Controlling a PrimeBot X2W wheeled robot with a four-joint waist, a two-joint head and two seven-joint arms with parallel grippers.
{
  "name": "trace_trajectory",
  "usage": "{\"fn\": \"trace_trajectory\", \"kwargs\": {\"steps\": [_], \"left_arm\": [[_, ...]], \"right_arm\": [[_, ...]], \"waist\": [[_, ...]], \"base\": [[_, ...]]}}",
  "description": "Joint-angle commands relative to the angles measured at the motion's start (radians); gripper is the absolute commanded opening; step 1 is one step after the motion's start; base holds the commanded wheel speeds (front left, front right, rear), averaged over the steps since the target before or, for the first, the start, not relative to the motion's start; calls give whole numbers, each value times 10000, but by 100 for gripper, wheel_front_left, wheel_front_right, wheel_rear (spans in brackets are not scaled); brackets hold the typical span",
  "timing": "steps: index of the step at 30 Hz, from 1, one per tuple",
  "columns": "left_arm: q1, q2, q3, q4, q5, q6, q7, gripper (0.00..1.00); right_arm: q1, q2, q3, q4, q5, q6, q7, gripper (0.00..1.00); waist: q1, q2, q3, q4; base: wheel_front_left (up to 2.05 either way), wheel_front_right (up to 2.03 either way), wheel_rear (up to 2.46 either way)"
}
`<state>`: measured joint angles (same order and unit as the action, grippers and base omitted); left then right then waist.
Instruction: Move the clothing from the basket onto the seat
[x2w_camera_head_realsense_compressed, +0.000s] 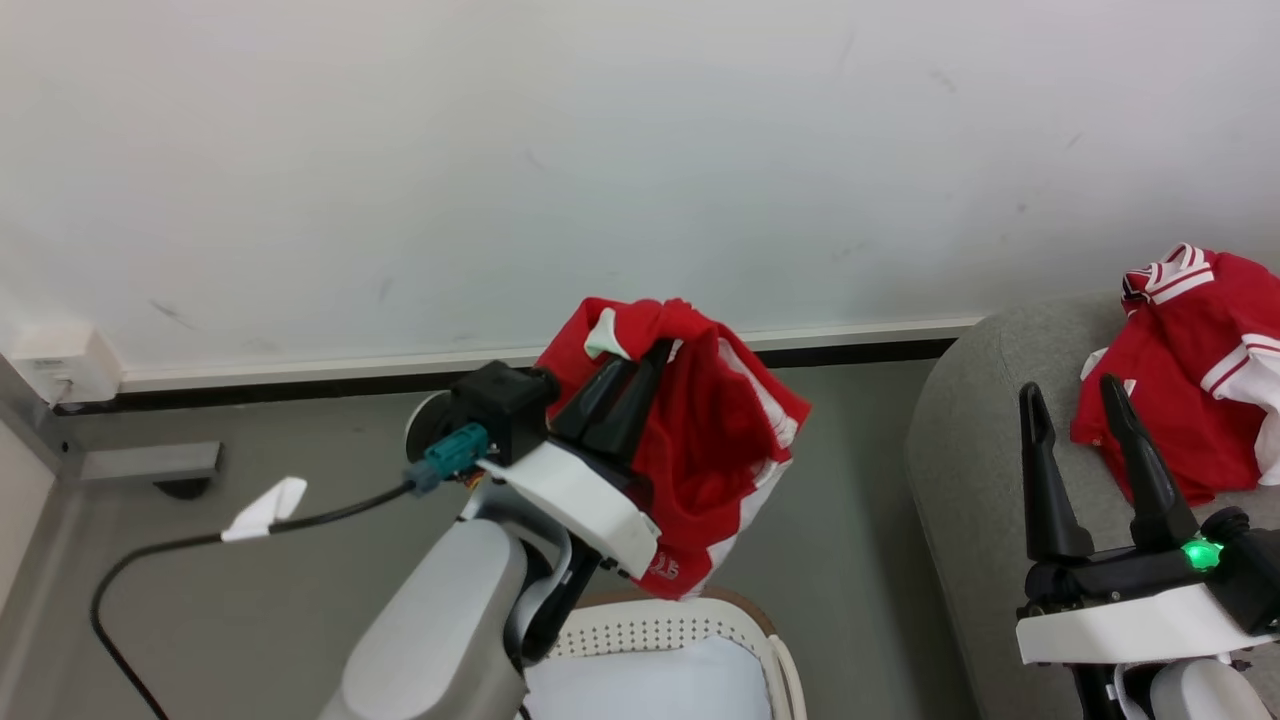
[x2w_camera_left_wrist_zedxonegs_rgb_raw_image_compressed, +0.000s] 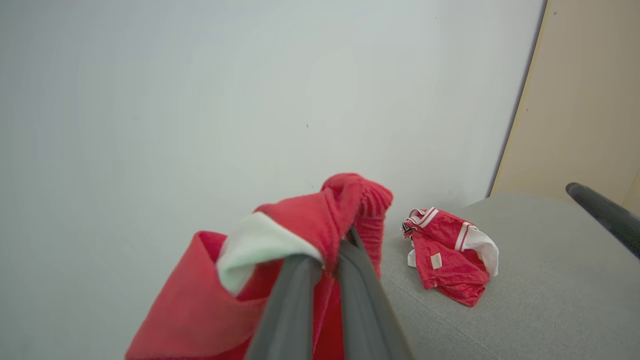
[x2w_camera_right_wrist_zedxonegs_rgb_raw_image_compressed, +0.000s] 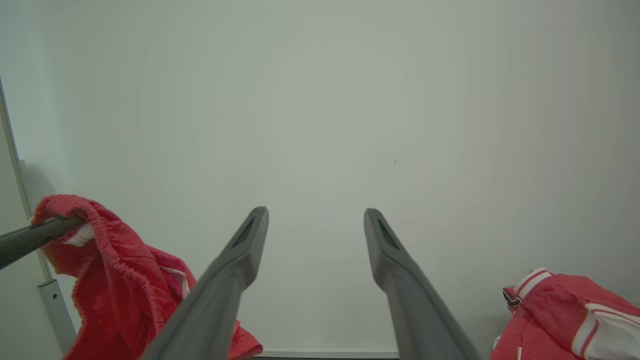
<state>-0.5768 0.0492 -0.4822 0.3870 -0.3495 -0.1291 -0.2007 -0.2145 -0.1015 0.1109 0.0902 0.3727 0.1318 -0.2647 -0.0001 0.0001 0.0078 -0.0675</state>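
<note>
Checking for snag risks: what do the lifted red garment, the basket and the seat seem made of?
Lifted red garment: soft matte cloth, perhaps knit; it drapes and bunches. Basket: rigid white plastic, wall punched with holes, brown rim. Seat: grey woven upholstery, rounded, likely padded.

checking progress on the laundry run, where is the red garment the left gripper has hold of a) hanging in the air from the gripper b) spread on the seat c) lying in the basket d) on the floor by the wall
a: the left gripper is shut on the red garment, which hangs in the air near the basket; another garment lies on the seat.
</note>
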Motion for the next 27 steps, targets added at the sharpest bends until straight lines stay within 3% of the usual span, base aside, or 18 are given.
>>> {"fn": "trace_trajectory", "kwargs": {"steps": [1, 15, 27], "left_arm": [[-123, 31, 39, -208, -207, -19, 141, 0], [-656, 305, 413, -2006, -664, 183, 940, 0], [-600, 261, 172, -2104, -819, 217, 878, 0]], "right_arm": [[143, -27, 44, 27, 57, -22, 8, 100], [164, -187, 1117, 495, 124, -22, 8, 100], [-451, -495, 4212, 2014, 413, -22, 8, 100]], "waist": [[1, -1, -46, 52], [1, -1, -121, 103], [1, -1, -229, 491]], "base": [[0, 0, 0], [0, 0, 0], [0, 0, 0]]}}
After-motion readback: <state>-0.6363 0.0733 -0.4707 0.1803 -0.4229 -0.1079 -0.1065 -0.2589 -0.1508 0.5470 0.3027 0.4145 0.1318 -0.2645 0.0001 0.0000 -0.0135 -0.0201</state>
